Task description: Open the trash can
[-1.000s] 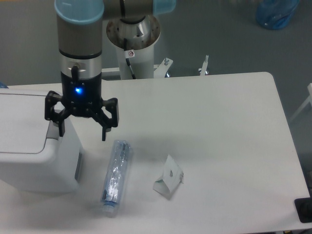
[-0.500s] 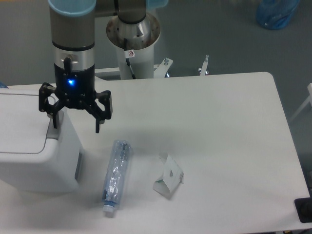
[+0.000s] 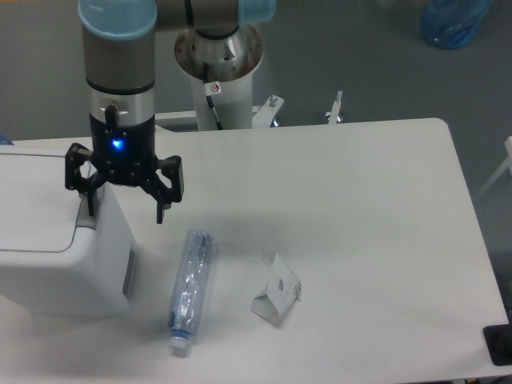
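A: nearest stuff first?
B: plastic bottle (image 3: 190,290) lying flat on the table (image 3: 360,208), cap toward the front edge. Just right of it a small folded white carton (image 3: 276,291), crumpled, apart from the bottle. Dark object (image 3: 500,344) clipped at the bottom right corner, can't tell what it is

A: the target?
B: trash can (image 3: 56,248) at the left edge, white boxy bin, partly cut off by the frame. Flat lid is down, grey tab (image 3: 128,272) on its right side wall facing the bottle

A: tool state?
B: gripper (image 3: 124,204) has its fingers spread wide, holding nothing. Left finger (image 3: 88,200) over the can's right rim, at the grey button, contact unclear; right finger (image 3: 164,204) hangs over bare table beside the can. Blue light lit on the wrist

A: behind?
B: arm base pedestal (image 3: 218,72) past the table's far edge, grey floor, blue bag (image 3: 452,20) top right
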